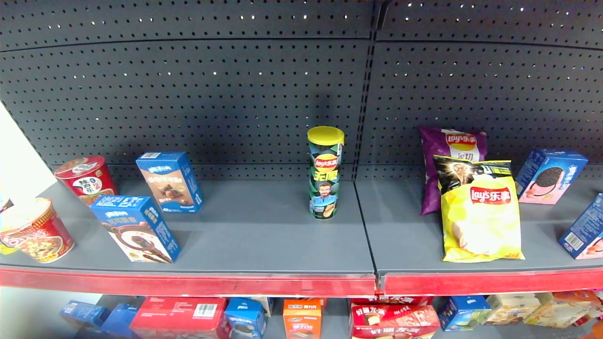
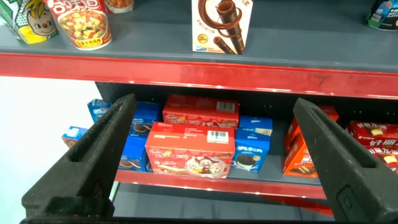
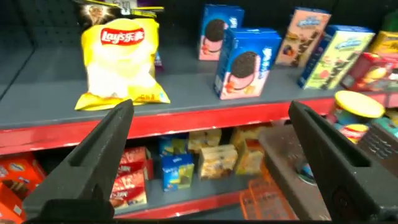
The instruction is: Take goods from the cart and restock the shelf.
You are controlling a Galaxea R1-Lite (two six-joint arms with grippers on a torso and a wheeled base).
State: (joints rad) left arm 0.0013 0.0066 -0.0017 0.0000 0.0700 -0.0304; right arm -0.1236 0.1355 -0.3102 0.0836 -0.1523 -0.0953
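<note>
Shelf [image 1: 264,235] is straight ahead in the head cam, grey deck w/ a red front lip. L to R on it: noodle cup [image 1: 35,230] at the far left near the front edge, w/ a red cup [image 1: 87,179] behind it. Next come a biscuit-stick box [image 1: 136,228] up front and a blue box [image 1: 170,181] further back. Chip can [image 1: 325,172] w/ a yellow lid stands upright in the middle, well apart from the rest.

Right section has a purple chip bag [image 1: 452,141] leaning on the back panel, w/ a yellow chip bag [image 1: 480,212] in front, overlapping it. Cookie box [image 1: 549,176] sits tilted just beside them. Lower level underneath has red boxes [image 1: 181,313] & other packs.

Left claw [image 2: 214,102] is spread wide w/ nothing btw the fingers, facing the lower level below the noodle cup end. Right claw [image 3: 211,104] is also wide apart & holding nothing, facing the red lip near the yellow bag. Orange wire frame [image 3: 261,199] shows low down past the right claw, can't tell if that's the cart.
</note>
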